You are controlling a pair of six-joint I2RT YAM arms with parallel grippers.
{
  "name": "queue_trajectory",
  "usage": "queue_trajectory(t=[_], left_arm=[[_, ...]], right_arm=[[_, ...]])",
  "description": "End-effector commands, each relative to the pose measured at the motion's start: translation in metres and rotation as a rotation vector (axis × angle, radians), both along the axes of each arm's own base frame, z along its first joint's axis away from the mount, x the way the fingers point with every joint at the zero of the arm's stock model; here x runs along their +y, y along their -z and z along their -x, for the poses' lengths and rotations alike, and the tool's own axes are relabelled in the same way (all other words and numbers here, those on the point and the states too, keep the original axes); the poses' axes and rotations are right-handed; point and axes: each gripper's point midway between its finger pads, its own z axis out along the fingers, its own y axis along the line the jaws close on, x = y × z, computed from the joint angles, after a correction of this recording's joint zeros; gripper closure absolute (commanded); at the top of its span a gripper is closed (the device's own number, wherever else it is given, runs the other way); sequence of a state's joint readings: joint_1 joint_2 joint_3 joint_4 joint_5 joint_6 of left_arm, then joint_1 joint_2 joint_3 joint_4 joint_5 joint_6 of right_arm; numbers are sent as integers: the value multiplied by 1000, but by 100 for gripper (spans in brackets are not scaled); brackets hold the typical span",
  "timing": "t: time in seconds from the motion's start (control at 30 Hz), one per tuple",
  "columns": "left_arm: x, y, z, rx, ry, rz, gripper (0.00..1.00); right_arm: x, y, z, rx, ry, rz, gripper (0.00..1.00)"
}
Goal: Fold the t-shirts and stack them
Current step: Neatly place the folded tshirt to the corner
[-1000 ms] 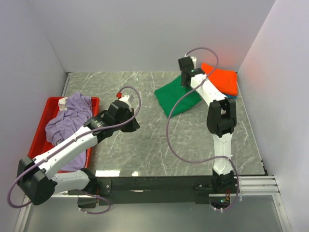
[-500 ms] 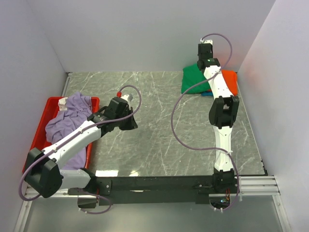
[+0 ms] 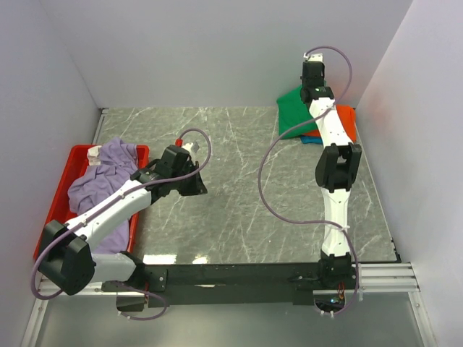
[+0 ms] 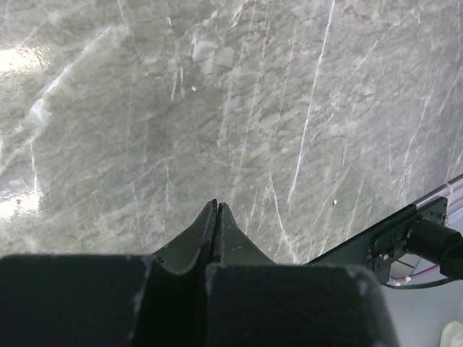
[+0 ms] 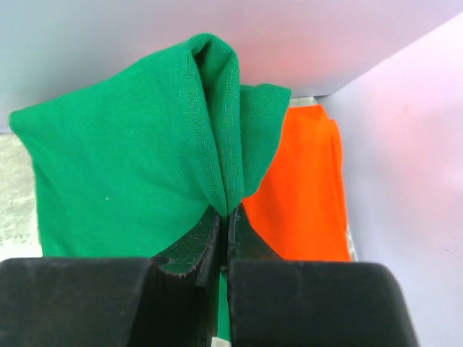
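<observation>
Over the last second the right arm has swung toward the back right corner of the table, carrying the green t-shirt from the open marble to the spot where the orange t-shirt lies. The right tool is closed on a raised fold of the green cloth, which stands up in a ridge just ahead of the fingertips. From above, the green t-shirt overlaps the left part of the orange one, and only a thin edge of the blue t-shirt shows at their near side.

The left arm has shifted slightly and now reaches over the left-centre of the table. The left tool is pressed shut with nothing between its fingers, above bare marble. Just beside that arm, the lavender t-shirt lies crumpled in the red tray at the table's left edge, well apart from the other 3 shirts.
</observation>
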State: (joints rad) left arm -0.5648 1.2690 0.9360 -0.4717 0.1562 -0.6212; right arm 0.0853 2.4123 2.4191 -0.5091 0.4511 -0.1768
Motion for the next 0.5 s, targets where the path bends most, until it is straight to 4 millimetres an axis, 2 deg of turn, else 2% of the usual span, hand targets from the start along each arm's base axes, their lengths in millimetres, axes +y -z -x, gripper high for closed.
queue_trajectory(t=[0.0,0.47], left_arm=[[-7,-10,-3,-35,29,42,99],[-7,-11,-1,-35,35,55,99]], right_arm=[[-13,-110,13,-224,21,7,100],[-22,-136,25,-265,36,16,100]])
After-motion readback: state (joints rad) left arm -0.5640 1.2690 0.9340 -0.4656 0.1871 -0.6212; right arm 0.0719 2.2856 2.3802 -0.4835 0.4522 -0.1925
